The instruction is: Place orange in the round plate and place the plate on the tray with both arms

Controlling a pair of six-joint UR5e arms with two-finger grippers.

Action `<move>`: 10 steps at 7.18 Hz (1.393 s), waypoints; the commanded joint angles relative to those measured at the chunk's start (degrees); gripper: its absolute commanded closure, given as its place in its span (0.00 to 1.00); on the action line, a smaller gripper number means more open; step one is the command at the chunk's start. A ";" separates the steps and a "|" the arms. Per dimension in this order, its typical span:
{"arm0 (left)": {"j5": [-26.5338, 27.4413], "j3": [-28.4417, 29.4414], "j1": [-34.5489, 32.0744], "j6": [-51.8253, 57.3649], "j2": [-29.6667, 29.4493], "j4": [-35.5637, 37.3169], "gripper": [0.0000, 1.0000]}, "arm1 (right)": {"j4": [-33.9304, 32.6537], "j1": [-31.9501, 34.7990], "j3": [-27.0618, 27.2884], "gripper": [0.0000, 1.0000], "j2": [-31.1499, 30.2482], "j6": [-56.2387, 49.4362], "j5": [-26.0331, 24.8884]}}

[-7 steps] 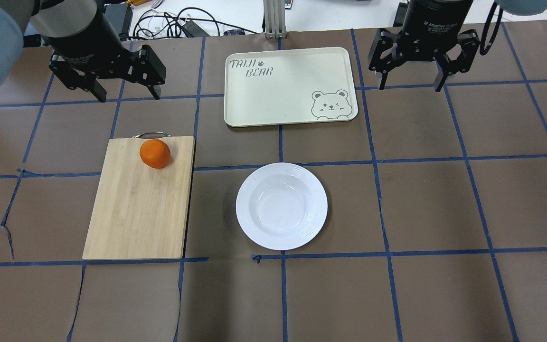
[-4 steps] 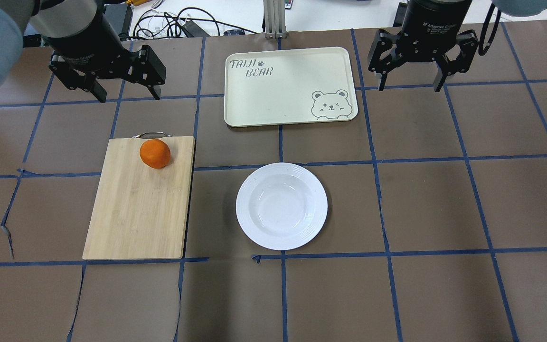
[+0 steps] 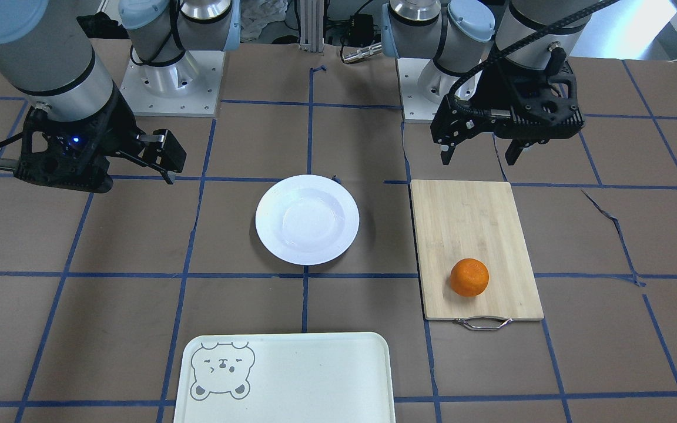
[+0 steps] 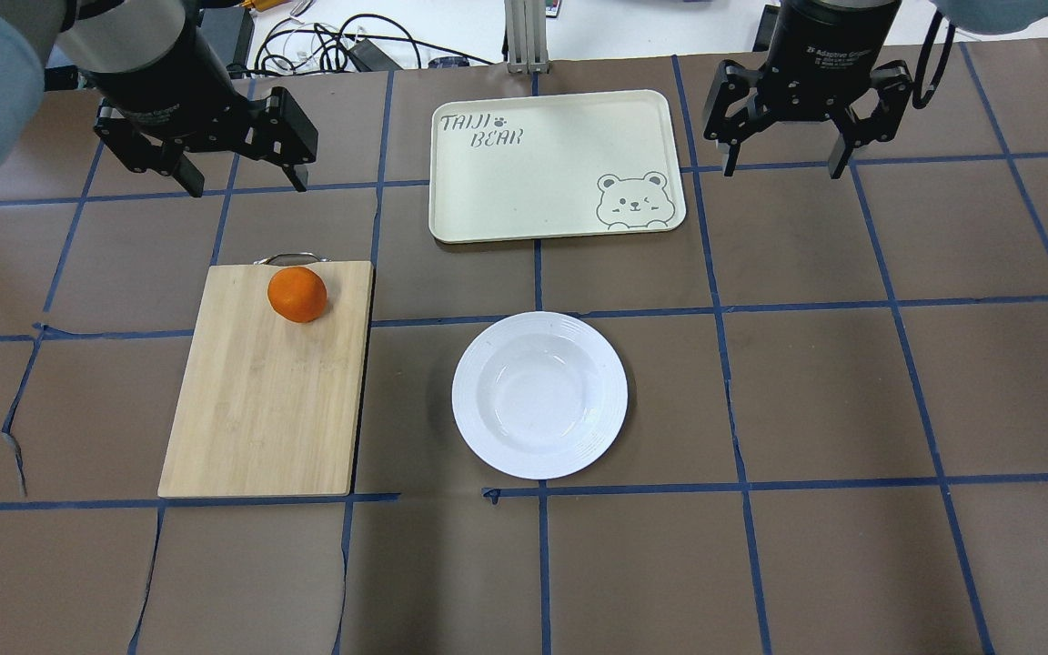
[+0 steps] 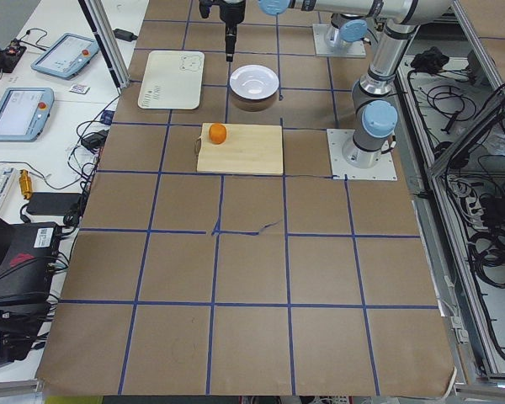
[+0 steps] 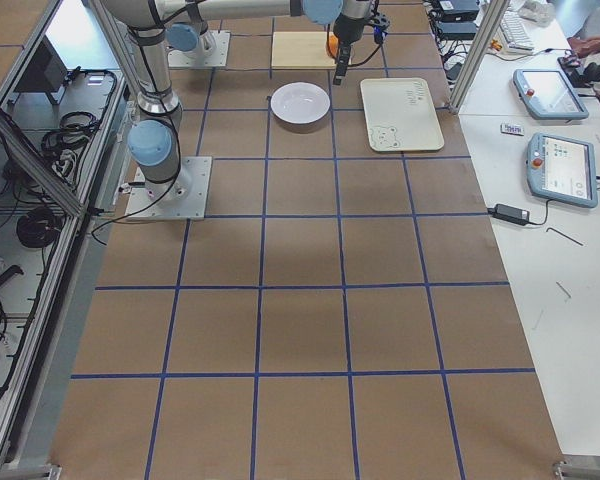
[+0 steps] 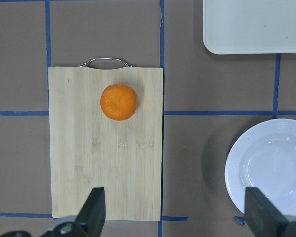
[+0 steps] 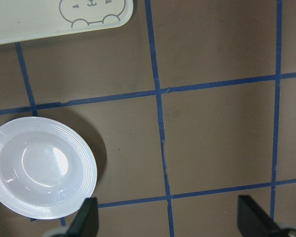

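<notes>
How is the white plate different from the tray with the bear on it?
The round plate is a circle; the tray is a rectangle with rounded corners. The round plate is shiny white; the tray is pale cream. The tray has a bear face and the words TAIJI BEAR; the round plate is plain, with fine rings on its rim. Both lie flat on the table and are empty.

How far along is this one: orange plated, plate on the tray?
Nothing done yet. The orange sits on the cutting board; the plate lies empty on the table, apart from the tray. The left end effector and right end effector hang open, holding nothing. Both steps remain.
</notes>
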 commanded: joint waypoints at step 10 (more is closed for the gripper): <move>6.56 5.61 4.62 3.08 -25.48 2.73 0.00 | -1.23 0.27 0.15 0.00 0.90 0.22 0.61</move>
